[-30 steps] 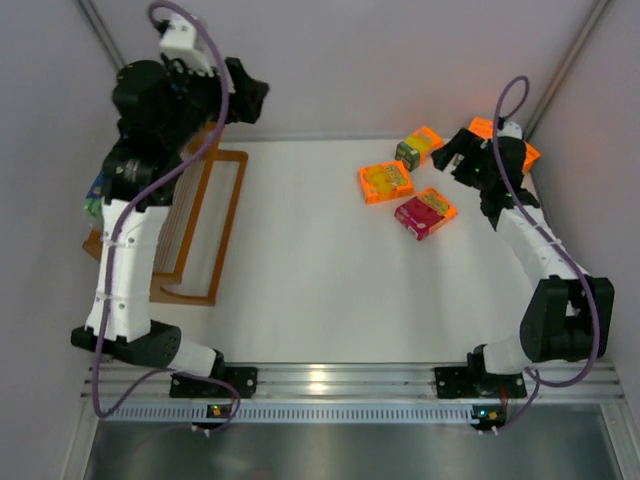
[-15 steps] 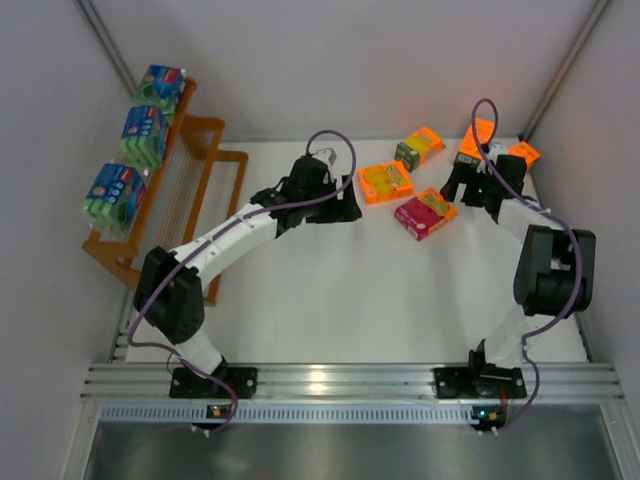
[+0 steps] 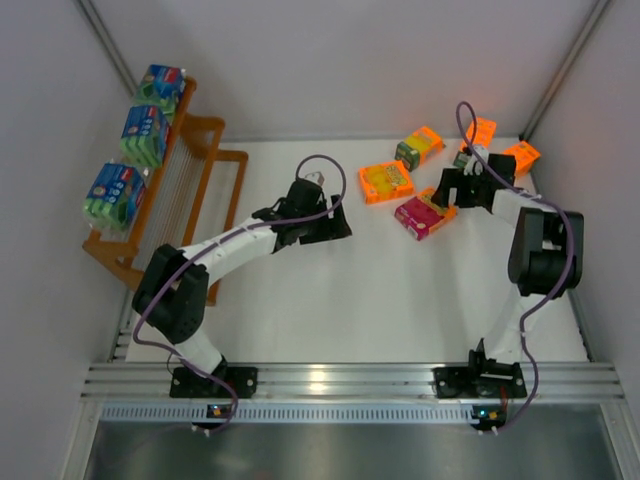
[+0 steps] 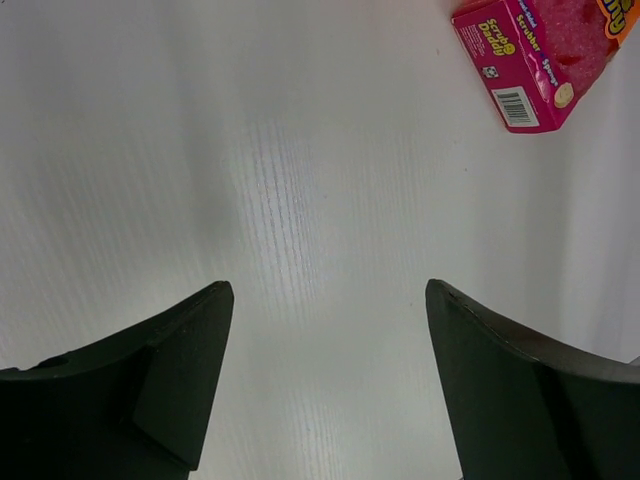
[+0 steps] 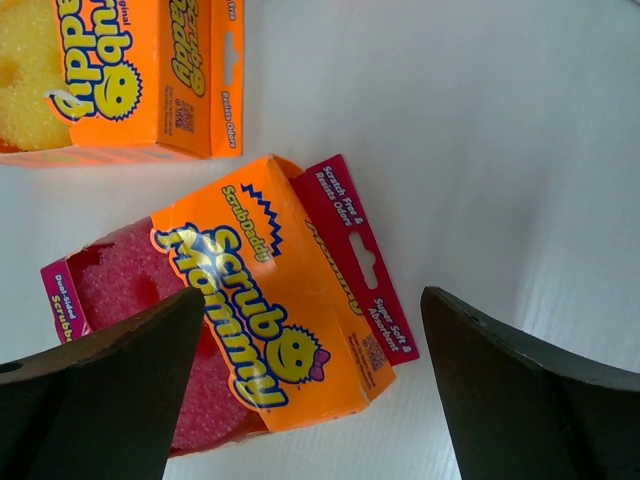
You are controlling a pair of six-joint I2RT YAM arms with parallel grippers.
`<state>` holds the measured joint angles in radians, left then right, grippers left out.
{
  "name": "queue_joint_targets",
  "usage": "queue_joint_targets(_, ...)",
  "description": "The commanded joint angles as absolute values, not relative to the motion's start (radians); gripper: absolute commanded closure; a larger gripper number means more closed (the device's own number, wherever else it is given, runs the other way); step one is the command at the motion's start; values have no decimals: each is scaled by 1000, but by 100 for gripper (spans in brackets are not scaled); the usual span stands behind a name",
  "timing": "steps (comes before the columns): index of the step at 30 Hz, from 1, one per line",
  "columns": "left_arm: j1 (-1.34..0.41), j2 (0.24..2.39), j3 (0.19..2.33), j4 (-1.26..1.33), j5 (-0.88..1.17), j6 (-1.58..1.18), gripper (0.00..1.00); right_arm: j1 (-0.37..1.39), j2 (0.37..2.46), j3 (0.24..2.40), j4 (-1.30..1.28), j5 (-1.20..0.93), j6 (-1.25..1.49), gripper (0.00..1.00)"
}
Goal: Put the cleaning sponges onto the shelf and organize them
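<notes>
The orange stepped shelf [image 3: 205, 205] stands at the far left. Three blue-green sponge packs [image 3: 145, 133] sit in a row on its top tier. Orange packs lie at the far right of the table: one [image 3: 386, 181] flat, one [image 3: 420, 147] behind it, two more [image 3: 480, 131] [image 3: 522, 155] near the right wall. A pink-and-orange pack [image 3: 425, 213] lies in front of them. My right gripper [image 3: 447, 192] is open just above this pack [image 5: 260, 310], one jaw over it and the other past its end, not touching it. My left gripper [image 3: 333, 222] is open and empty over bare table [image 4: 328, 290]. The pink pack shows at the top right of the left wrist view [image 4: 540, 55].
The lower two shelf tiers [image 3: 180, 215] hold nothing. An orange pack [image 5: 120, 75] lies close behind the pink one in the right wrist view. Grey walls stand close behind the shelf and the right-hand packs. The metal rail [image 3: 320, 380] runs along the near edge.
My left arm has swung from over the shelf to mid-table, uncovering the three blue-green packs. My right gripper has come down over the pink-and-orange pack.
</notes>
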<state>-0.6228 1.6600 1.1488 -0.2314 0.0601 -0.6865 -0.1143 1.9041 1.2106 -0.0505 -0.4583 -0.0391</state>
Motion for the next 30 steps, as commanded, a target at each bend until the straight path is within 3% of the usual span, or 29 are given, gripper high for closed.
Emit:
queue_joint_targets(1,-624,1678,1186,-161,80,-703,17,-86,1930,1301,-138,-523,-110,8)
queue_joint_targets(10,-623,1686,1200,-160,72,-663,17,-51,1948,1284,-225,-482,-101,14)
queue_joint_targets(17,-624,1706,1247,-161,35,-638,18,55,1780,1039,-123,-368,216,14)
queue_joint_targets(21,-623,1678,1213,-163,11,-627,19,234,1698,944,-167,-108,340,20)
queue_joint_targets(30,-584,1384,1045,-284,-267,-650,17,526,1572,819,-285,139,1030,29)
